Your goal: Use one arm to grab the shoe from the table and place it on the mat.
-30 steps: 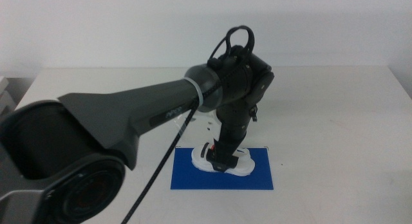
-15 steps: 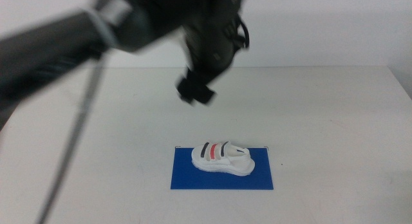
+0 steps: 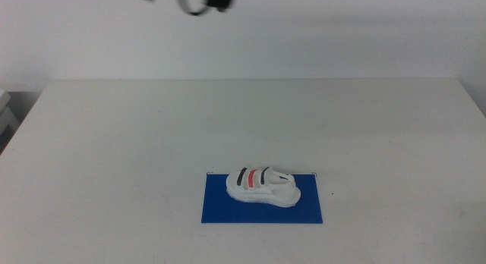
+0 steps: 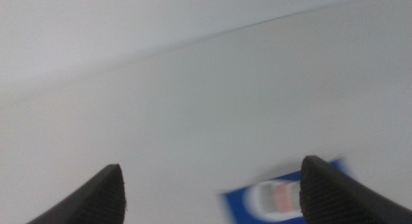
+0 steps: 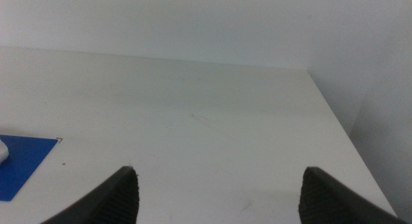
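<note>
Shoe (image 3: 263, 187) upright on mat (image 3: 220, 210), placement looks done. Left gripper (image 4: 212, 185) high above table (image 3: 114, 143), jaws wide, empty. Right gripper (image 5: 219, 185) wide, waiting. Retreat clear, don't nudge shoe.

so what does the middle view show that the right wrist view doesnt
Only the middle view shows the shoe whole, lying on the mat with its black and red straps up, and a blurred bit of the arm at the top edge. Only the right wrist view shows the right gripper, jaws wide apart with nothing between them, above bare table. Both show the white table and part of the blue mat.
</note>
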Controlling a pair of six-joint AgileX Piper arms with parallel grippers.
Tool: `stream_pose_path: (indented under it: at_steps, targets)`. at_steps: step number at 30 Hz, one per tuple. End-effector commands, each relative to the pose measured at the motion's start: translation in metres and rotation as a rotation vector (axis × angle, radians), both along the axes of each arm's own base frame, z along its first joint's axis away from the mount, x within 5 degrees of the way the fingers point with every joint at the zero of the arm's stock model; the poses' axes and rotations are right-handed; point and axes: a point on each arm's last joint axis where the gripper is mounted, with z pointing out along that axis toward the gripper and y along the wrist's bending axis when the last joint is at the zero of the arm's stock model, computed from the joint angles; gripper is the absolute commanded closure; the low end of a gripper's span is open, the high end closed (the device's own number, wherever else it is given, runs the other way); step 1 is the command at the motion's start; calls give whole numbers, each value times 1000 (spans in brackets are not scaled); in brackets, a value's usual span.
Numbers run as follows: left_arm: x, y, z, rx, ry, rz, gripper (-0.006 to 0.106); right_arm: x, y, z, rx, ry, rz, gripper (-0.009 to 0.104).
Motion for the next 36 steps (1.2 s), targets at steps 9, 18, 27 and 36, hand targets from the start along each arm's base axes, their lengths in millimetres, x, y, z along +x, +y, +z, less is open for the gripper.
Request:
stream_pose_path:
  at_steps: [9, 18, 27, 36]
  targets:
    - [-53, 93, 46, 156, -161, -93, 8, -1, 0, 7, -18, -97, -5, 31]
    - [-98, 175, 2, 61, -289, 118, 8, -1, 0, 7, -18, -97, -5, 31]
    - [-166, 188, -64, -18, -472, 132, 8, -1, 0, 7, -18, -97, -5, 31]
    - [-199, 187, -137, -126, -688, 91, 8, -1, 0, 7, -18, -97, -5, 31]
